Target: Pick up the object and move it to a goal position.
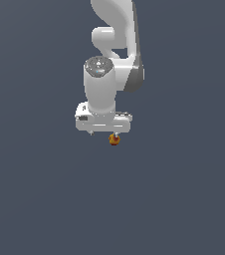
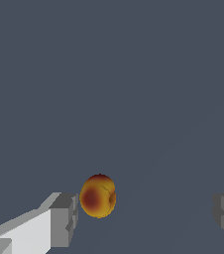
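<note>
Beneath the spread gripper (image 1: 103, 133), the mottled ball (image 2: 98, 195) sits just beside one finger (image 2: 63, 220) (the other well apart); probably light and roll-prone, best pinched across its middle.

A white robot arm (image 1: 115, 30) reaches straight down, its wrist vertical. The gripper (image 1: 103, 133) points downward with its jaws spread wide apart. In the wrist view, two grey fingertips (image 2: 64, 220) stand far from each other.
</note>
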### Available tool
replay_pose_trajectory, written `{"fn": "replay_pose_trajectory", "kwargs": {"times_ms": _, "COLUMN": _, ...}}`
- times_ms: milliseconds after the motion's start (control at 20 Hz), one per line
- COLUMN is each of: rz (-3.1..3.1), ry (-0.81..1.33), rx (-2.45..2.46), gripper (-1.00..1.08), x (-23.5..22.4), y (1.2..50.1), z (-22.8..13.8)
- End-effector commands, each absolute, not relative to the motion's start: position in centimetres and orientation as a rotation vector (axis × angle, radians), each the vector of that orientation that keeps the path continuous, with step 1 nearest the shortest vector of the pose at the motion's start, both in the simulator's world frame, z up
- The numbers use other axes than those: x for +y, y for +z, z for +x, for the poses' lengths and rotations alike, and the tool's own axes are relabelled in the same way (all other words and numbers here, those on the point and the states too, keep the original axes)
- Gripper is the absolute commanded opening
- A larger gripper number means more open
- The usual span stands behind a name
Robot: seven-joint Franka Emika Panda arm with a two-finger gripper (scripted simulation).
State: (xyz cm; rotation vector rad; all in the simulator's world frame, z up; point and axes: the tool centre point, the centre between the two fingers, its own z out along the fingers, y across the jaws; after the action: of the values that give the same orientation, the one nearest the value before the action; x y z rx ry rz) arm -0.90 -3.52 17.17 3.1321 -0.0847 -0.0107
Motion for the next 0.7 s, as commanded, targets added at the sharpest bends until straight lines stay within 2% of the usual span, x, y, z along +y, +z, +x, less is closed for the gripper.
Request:
{"fn": "replay_pose_trajectory", "kwargs": {"times_ms": 0, "rz": 3.132, "ry": -0.011, "rx": -0.077, "gripper": 1.00, "x": -3.4, "y": 17.0, "z": -1.0}}
{"fn": "replay_pose_trajectory", "kwargs": {"times_ms": 650, "rz": 3.135, "ry": -0.005, "rx": 0.138, "gripper": 1.00, "x": -1.6, "y": 11.7, "z": -4.4}}
